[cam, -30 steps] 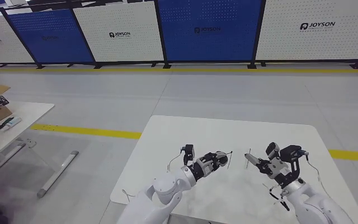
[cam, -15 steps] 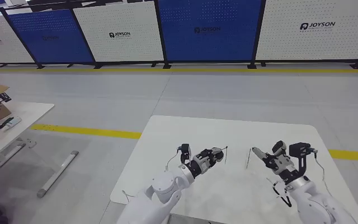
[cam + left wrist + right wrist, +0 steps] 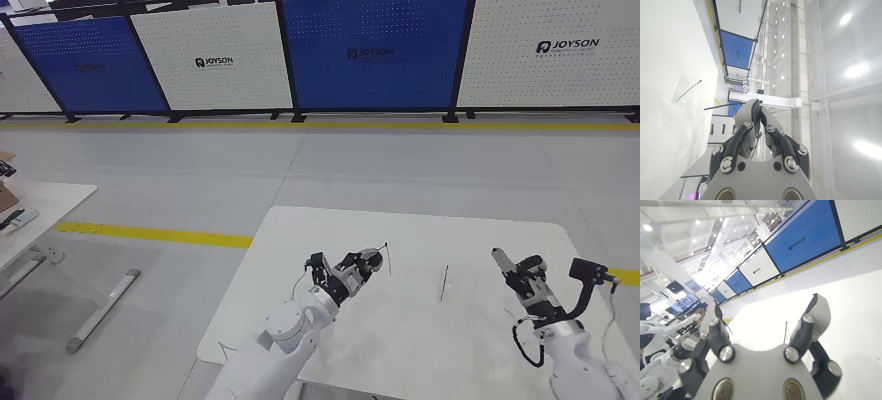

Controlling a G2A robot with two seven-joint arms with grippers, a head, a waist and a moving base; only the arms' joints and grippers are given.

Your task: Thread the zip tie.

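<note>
My left gripper [image 3: 371, 259] hangs over the left part of the white table [image 3: 420, 228], shut on a thin black zip tie [image 3: 386, 257]. In the left wrist view the held zip tie [image 3: 723, 106] sticks out sideways from the closed fingertips [image 3: 755, 109]. A second black zip tie [image 3: 443, 283] lies flat on the table between the arms; it is also seen as the lying tie [image 3: 688, 91] and the lying tie [image 3: 785, 332]. My right gripper [image 3: 503, 260] is to the right of it, open and empty, its fingers [image 3: 817, 306] wide apart.
The table's far edge [image 3: 410, 210] and right edge [image 3: 575, 255] border grey floor with a yellow line [image 3: 150, 235]. Blue and white pegboard panels [image 3: 375, 55] stand behind. Another table [image 3: 40, 205] sits far left.
The right gripper drew back to the right. The left gripper moved left, still holding its tie.
</note>
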